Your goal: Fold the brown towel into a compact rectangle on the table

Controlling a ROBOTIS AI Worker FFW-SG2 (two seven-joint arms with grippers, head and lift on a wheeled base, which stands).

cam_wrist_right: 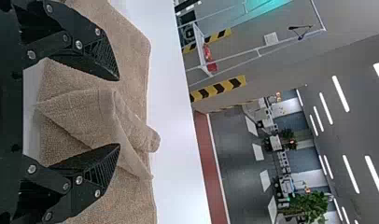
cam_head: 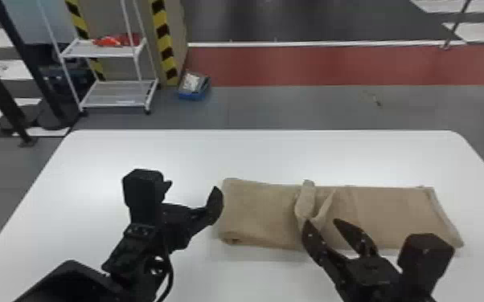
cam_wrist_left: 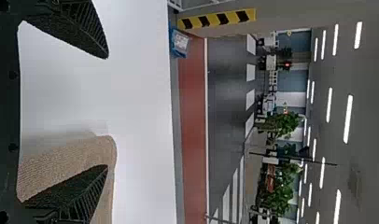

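Risk: lopsided fold being caused if only loose flap [cam_wrist_right: 92, 109] is being caught by R gripper [cam_wrist_right: 118, 112], spread nr. it; L gripper [cam_wrist_left: 107, 111] being held spread nr. L end of brown towel [cam_head: 259, 213]; same being borne by white table [cam_head: 253, 156]; bkgd.: cart [cam_head: 112, 95], red floor strip [cam_head: 333, 66] being seen.

Decent room along the far side of the white, round-cornered table [cam_head: 253, 154], a full-width strip past the long brown cloth towel [cam_head: 261, 209]. There's also a lane up the near side, between the black two-fingered left gripper [cam_head: 193, 188] and its black right twin [cam_head: 321, 222]. Tricky bit is mid-towel: a loose raised flap [cam_head: 306, 203] sits right by the right gripper's fingertips.
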